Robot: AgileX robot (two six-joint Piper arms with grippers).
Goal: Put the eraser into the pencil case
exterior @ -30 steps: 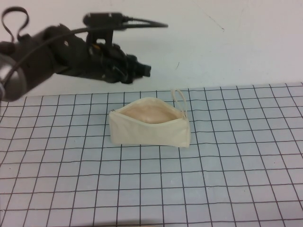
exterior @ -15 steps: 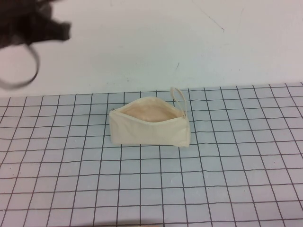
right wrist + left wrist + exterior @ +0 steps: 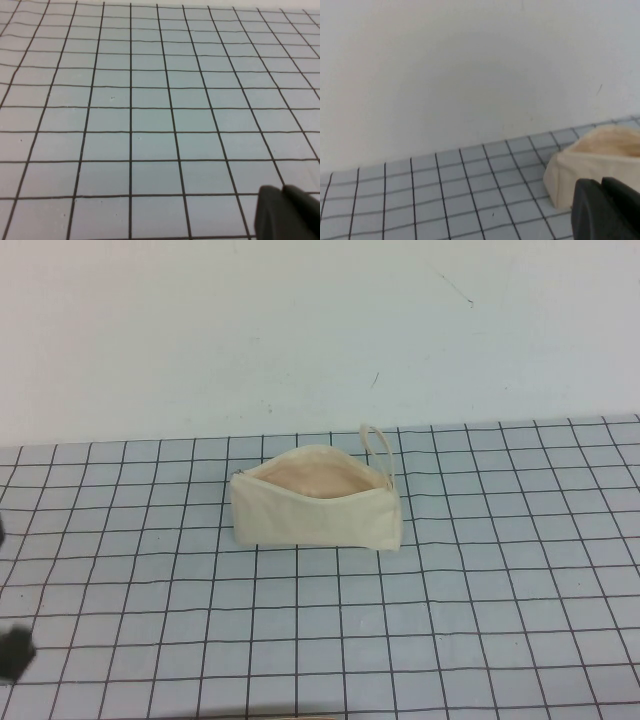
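Basically, pencil case stands on the gridded worktop near the white wall, long axis running left-right, mouth unzipped and facing up, loop strap at its right end. Peach lining shows inside; contents can't be made out, eraser not visible. Left claw sits left of the case, fingers pressed together. Right claw hovers over bare grid; it is closed.

High view looks down at the grid mat; both wrist views skim it.
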